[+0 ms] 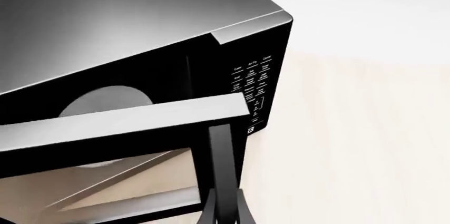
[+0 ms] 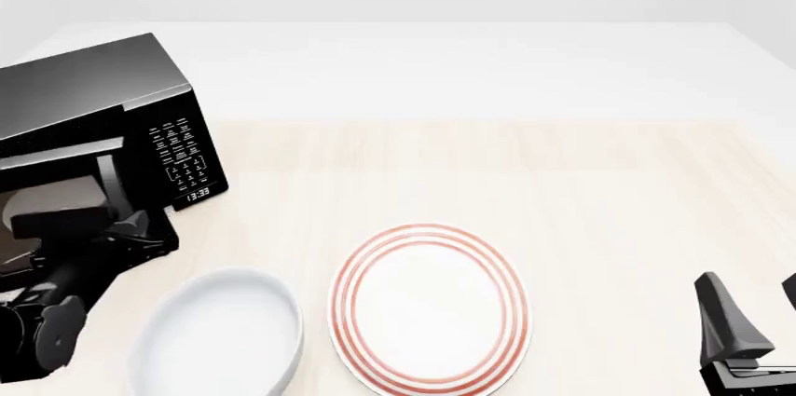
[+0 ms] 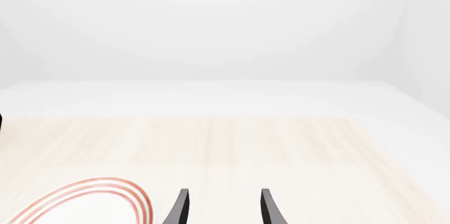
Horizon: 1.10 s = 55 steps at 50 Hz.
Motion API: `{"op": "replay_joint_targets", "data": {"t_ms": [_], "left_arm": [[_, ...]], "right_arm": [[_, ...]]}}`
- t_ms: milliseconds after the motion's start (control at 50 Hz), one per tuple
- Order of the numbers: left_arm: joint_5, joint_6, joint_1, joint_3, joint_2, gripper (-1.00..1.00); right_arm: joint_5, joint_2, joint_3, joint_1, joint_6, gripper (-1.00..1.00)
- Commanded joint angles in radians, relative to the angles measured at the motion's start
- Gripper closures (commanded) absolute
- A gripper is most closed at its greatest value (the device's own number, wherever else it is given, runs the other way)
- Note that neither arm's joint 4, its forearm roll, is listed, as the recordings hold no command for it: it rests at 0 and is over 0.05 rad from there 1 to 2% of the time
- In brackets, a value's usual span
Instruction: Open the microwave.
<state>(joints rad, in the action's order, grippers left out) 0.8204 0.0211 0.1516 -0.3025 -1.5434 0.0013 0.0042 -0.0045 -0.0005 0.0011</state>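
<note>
The glossy black microwave (image 2: pixel 88 98) stands at the table's far left, its keypad panel (image 2: pixel 181 154) and clock display (image 2: pixel 197 195) facing the arms. Its windowed door (image 1: pixel 119 124) is swung partly out, so the round turntable (image 1: pixel 105 103) shows inside. My left gripper (image 1: pixel 225 205) is shut on the door's vertical black handle (image 1: pixel 219 155); in the front view the left gripper (image 2: pixel 130 231) sits right at the door's free edge. My right gripper (image 2: pixel 756 307) hovers open at the near right, far from the microwave, and the right gripper (image 3: pixel 225 200) holds nothing.
A white plate with red rings (image 2: pixel 430 307) lies near the front middle of the table, and its rim (image 3: pixel 84 203) shows beside the right gripper. A white bowl (image 2: pixel 218 340) sits to the plate's left, close to the left arm (image 2: pixel 50 321).
</note>
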Motion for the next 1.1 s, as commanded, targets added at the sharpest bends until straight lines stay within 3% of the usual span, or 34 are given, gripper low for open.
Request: {"op": "replay_joint_targets", "data": {"t_ms": [20,500,1100], "left_arm": [[0.060,-0.024,0.013,0.023,0.176,1.00],[0.072,-0.023,-0.024,0.055,0.195,1.00],[0.032,-0.024,-0.035,0.113,0.325,1.00]], "right_arm": [[0.000,0.000,0.000,0.000,0.000,-1.00],[0.000,0.000,0.000,0.000,0.000,-1.00],[0.000,0.000,0.000,0.000,0.000,-1.00]]}}
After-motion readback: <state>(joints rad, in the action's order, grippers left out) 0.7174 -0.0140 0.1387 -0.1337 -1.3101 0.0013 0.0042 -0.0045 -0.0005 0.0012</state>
